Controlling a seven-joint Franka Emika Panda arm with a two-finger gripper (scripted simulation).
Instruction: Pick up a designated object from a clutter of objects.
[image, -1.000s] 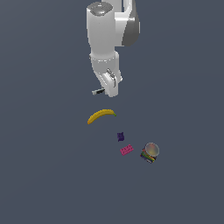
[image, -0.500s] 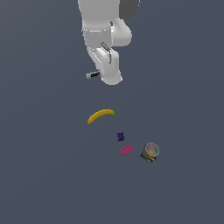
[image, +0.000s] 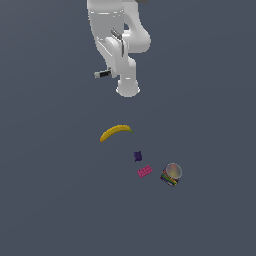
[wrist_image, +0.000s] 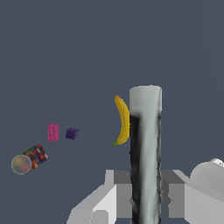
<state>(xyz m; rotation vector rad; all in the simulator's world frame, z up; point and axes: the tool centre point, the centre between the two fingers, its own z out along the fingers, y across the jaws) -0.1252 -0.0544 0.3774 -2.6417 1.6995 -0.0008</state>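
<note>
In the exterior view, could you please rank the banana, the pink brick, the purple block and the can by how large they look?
1. banana, clearly the longest.
2. can.
3. pink brick.
4. purple block; it looks close to the brick in size, so that order is unsure.

Block (image: 138, 156) between banana (image: 116, 132) and brick (image: 145, 171).

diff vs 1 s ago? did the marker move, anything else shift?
The gripper, shut on the marker, has carried it further up and away from the clutter; the marker was already held a second ago. The banana, purple block, pink brick and can stayed put.
</note>
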